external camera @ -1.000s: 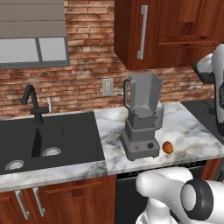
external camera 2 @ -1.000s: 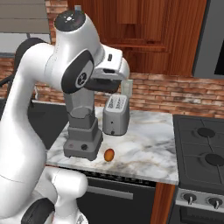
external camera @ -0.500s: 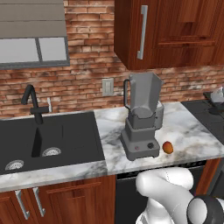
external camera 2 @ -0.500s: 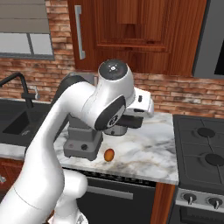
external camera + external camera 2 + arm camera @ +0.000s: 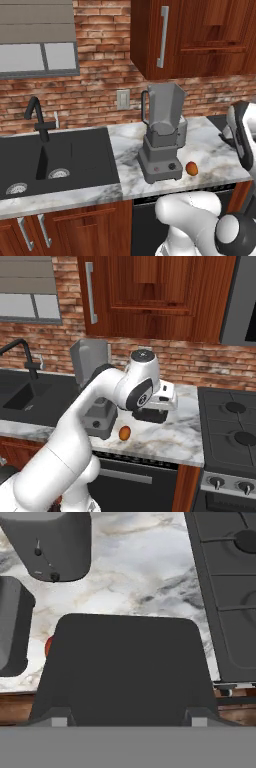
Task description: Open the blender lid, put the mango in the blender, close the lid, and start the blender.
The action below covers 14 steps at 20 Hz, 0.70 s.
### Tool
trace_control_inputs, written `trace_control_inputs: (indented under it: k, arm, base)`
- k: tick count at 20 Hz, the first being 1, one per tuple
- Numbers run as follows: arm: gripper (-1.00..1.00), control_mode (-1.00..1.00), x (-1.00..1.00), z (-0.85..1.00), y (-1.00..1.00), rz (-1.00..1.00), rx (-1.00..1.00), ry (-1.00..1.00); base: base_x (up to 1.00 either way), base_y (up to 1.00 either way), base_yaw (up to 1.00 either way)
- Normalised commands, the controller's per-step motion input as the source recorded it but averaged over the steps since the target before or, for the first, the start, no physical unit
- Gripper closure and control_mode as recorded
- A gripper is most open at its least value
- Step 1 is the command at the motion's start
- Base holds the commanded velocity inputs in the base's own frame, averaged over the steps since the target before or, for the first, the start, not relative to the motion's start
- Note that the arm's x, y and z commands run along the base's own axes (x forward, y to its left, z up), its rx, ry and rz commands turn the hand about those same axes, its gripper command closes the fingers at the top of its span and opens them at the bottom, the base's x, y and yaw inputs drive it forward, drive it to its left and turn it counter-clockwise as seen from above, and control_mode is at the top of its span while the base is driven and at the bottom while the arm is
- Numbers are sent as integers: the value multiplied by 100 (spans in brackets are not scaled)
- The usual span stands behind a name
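From the left base view, the blender (image 5: 161, 135) stands lidless, the mango (image 5: 191, 168) on the marble beside its base; from the right, the gripper (image 5: 150, 415) hovers just above and right of the fruit; in the hand view it clasps the blender lid (image 5: 122, 667); loading, closing, starting remain.

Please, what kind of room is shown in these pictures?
Most likely a home kitchen: a black sink with a tap is set in a marble counter, a blender stands on it, and a stove adjoins.
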Motion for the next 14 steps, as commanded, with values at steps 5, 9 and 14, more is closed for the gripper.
trace_control_inputs:
  k: [5,9,14]
  arm:
    - [100,-100,57,-74,-27,0,3,21]
    - [100,-100,10,-47,-41,3,14,2]
    - [100,-100,14,-60,-31,4,13,0]
  base:
    - [0,0,0]
    - [0,0,0]
    - [0,0,0]
